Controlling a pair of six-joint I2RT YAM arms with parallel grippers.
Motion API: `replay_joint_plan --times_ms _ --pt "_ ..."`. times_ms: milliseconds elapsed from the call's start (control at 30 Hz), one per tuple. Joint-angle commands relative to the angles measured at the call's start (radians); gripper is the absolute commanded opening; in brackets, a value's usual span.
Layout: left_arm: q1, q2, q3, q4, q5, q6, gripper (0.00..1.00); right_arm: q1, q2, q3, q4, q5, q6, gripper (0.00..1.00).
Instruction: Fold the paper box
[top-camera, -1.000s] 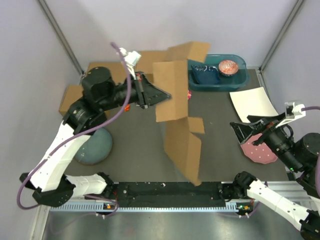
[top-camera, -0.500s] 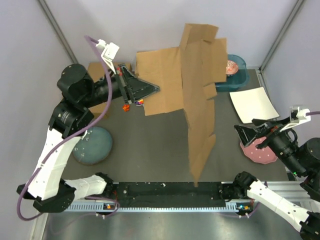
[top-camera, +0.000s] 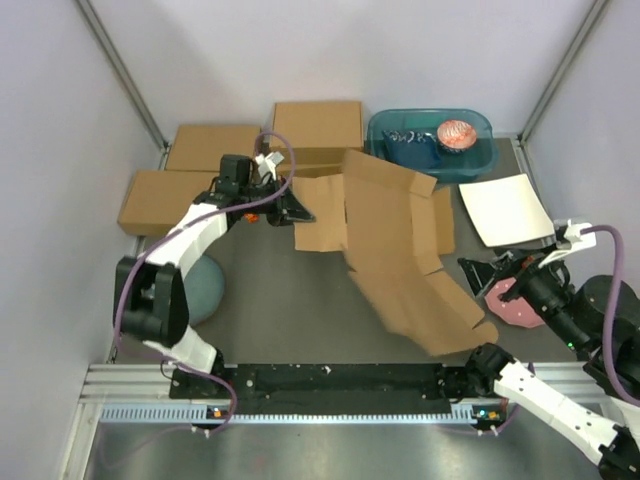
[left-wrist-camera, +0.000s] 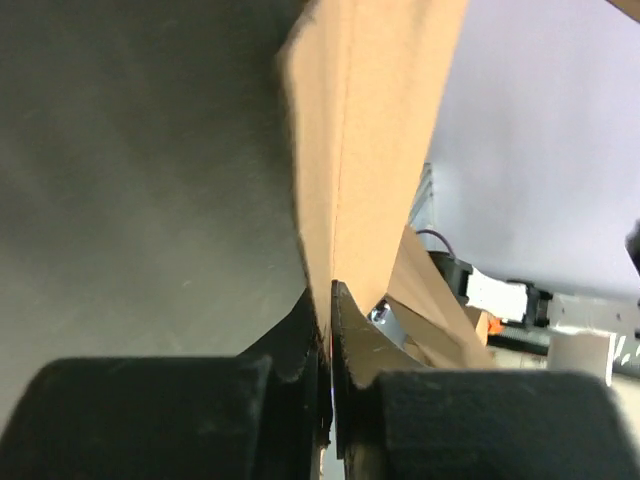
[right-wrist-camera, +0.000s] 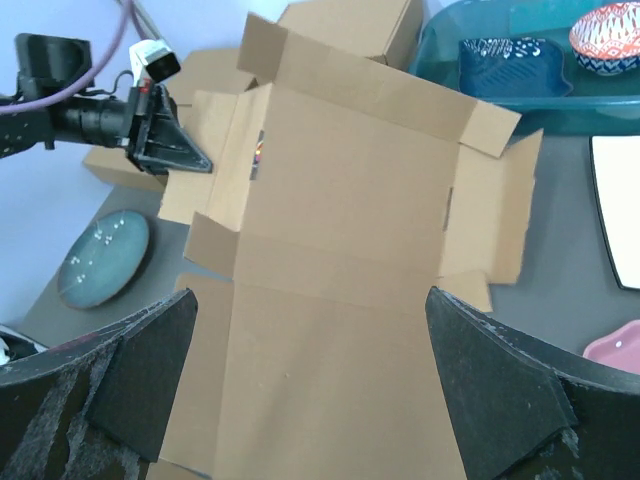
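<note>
My R end effector is spread wide and empty, just beside the paper box, and covers part of a pink plate. The box is held unfolded above the middle of the surface, near end curled up, underside not visible. The L arm hides part of a teal dish. My L end effector is pressed together, pinching the box's left flap. The wrist cam shows the flap at an angle.

**Odds and ends around the table**

Three closed cardboard boxes sit at the back left. To their right, a teal bin holds a dark blue bowl and a red-patterned bowl. A white sheet lies nearby. A pink plate lies on the right side and a blue-green plate on the left.
</note>
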Motion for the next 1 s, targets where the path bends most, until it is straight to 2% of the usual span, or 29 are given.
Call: replay_joint_plan --times_ms 0,133,267,367,433,533,567,600,667,700,733,800,833,867,967 --pt "0.06 0.071 0.065 -0.156 -0.024 0.202 0.19 0.009 -0.012 -0.035 0.004 0.009 -0.012 0.99" --pt "0.067 0.034 0.102 -0.21 -0.179 0.26 0.34 0.011 -0.002 -0.075 0.006 0.014 -0.013 0.99" --pt "0.067 -0.047 0.159 -0.262 -0.445 0.29 0.48 0.009 0.021 -0.117 0.018 0.022 -0.01 0.99" --pt "0.067 -0.116 0.158 -0.281 -0.579 0.282 0.54 0.011 0.04 -0.154 0.042 0.019 0.004 0.99" --pt "0.064 -0.159 0.133 -0.27 -0.606 0.235 0.54 0.011 0.058 -0.201 0.059 0.031 0.03 0.99" --pt "0.017 -0.268 -0.02 -0.187 -0.679 0.127 0.54 0.011 0.101 -0.293 0.101 0.013 0.094 0.99" --pt "-0.006 -0.317 -0.118 -0.16 -0.71 0.104 0.55 0.011 0.113 -0.318 0.127 0.002 0.112 0.99" --pt "-0.055 -0.337 -0.167 -0.141 -0.794 0.063 0.56 0.011 0.132 -0.359 0.145 -0.024 0.149 0.99" --pt "-0.101 -0.388 -0.323 -0.03 -0.871 0.031 0.66 0.009 0.166 -0.413 0.183 -0.062 0.177 0.98" --pt "-0.123 -0.399 -0.379 0.027 -0.886 0.005 0.73 0.011 0.173 -0.425 0.225 -0.101 0.198 0.98" --pt "-0.121 -0.403 -0.474 0.148 -0.888 -0.012 0.74 0.011 0.182 -0.436 0.239 -0.112 0.206 0.98" --pt "-0.112 -0.386 -0.542 0.278 -0.861 -0.048 0.76 0.011 0.187 -0.453 0.275 -0.133 0.218 0.98" --pt "-0.103 -0.371 -0.575 0.325 -0.771 -0.051 0.76 0.011 0.189 -0.454 0.282 -0.138 0.22 0.98" --pt "-0.092 -0.33 -0.577 0.384 -0.735 -0.049 0.76 0.011 0.193 -0.451 0.285 -0.139 0.222 0.98" --pt "-0.081 -0.238 -0.527 0.37 -0.675 -0.039 0.76 0.011 0.19 -0.442 0.285 -0.144 0.223 0.98"
